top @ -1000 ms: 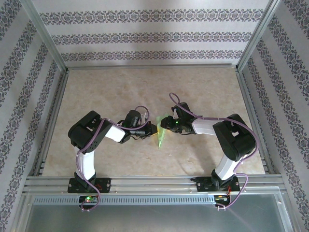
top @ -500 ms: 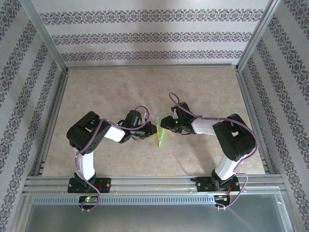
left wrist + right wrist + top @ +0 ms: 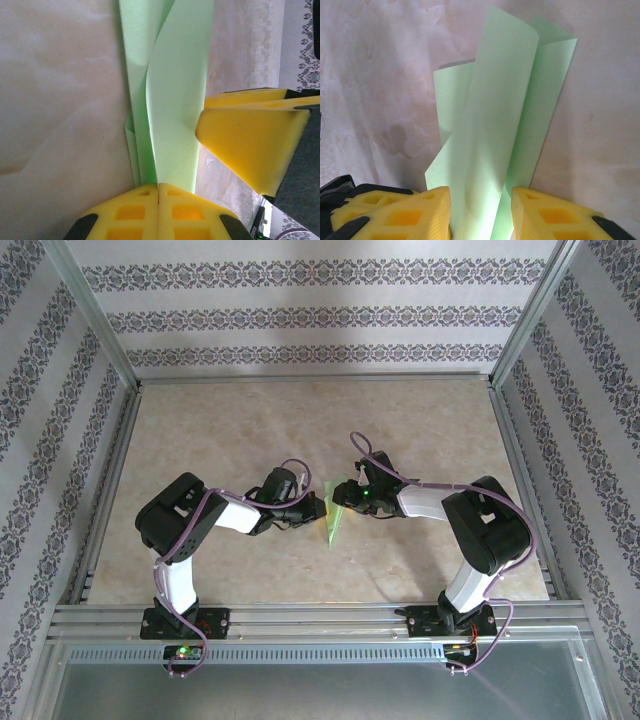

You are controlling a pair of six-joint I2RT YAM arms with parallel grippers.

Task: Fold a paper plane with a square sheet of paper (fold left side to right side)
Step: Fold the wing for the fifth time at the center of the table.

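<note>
The light-green sheet of paper (image 3: 333, 516) stands folded into long narrow layers at the table's middle, between both arms. My left gripper (image 3: 317, 508) is shut on it; in the left wrist view its yellow pads (image 3: 145, 205) meet on a fold of the paper (image 3: 175, 100). My right gripper (image 3: 346, 499) comes from the other side, and one of its fingers (image 3: 250, 135) sits just right of the sheet. In the right wrist view the right gripper (image 3: 481, 196) is open, with a curled layer of the paper (image 3: 495, 125) rising between its pads, against the left pad.
The marble-patterned tabletop (image 3: 250, 430) lies bare around the arms. Aluminium frame rails (image 3: 310, 380) and patterned walls close it in at the back and sides. Both arms' bases sit on the near rail (image 3: 320, 618).
The left arm's elbow has sunk slightly toward the near left. The paper and the right gripper stay where they were.
</note>
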